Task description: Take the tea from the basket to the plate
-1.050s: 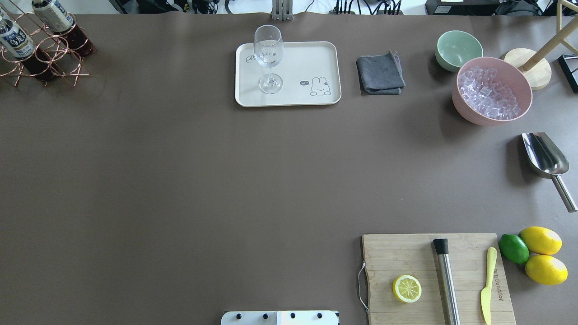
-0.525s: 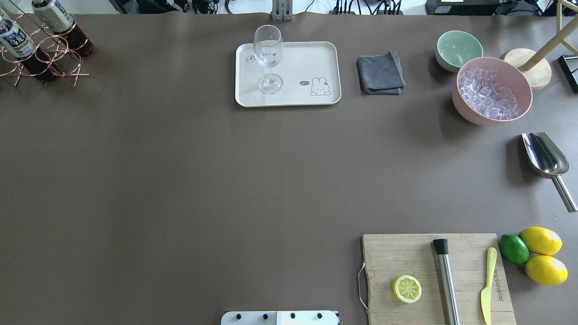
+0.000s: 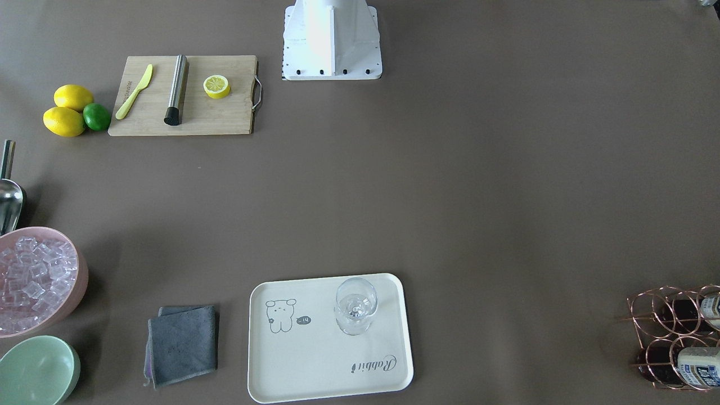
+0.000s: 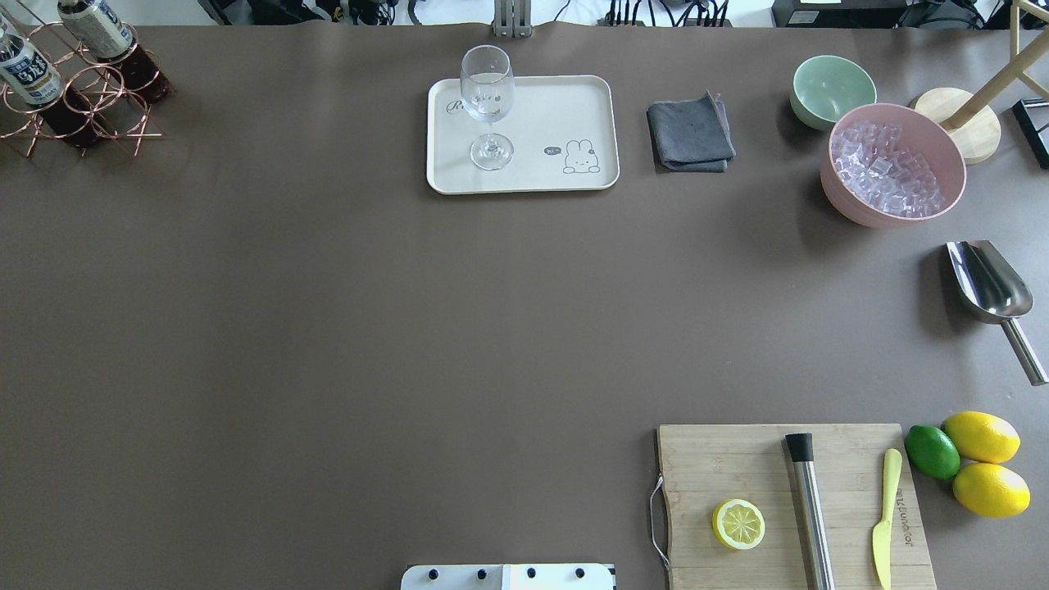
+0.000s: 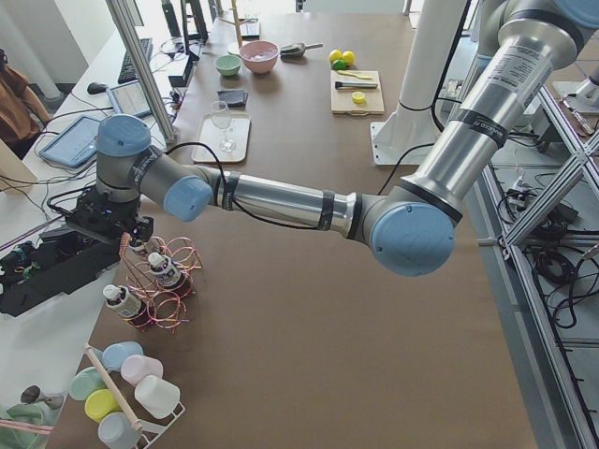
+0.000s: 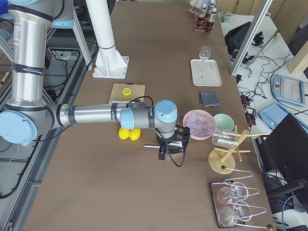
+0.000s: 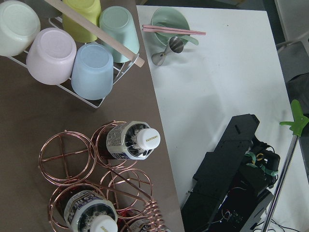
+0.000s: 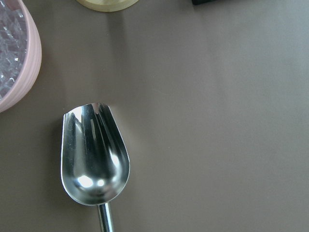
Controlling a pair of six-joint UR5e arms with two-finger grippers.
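Note:
Three tea bottles stand in a copper wire basket (image 4: 90,111) at the table's far left corner. Two of them show in the overhead view (image 4: 29,70). In the left wrist view one white-capped tea bottle (image 7: 134,141) is right below the camera. My left gripper (image 5: 117,229) hovers just over the basket (image 5: 168,290); it is open. The cream plate (image 4: 545,106) lies at the far middle with a stemmed glass (image 4: 488,102) on it. My right gripper (image 6: 171,147) hangs over a steel scoop (image 8: 94,154); it is open.
A grey cloth (image 4: 690,135), a green bowl (image 4: 832,90) and a pink bowl of ice (image 4: 893,164) stand right of the plate. A cutting board (image 4: 721,467) with a lemon half, muddler and knife lies near right. A rack of cups (image 7: 63,43) stands beside the basket.

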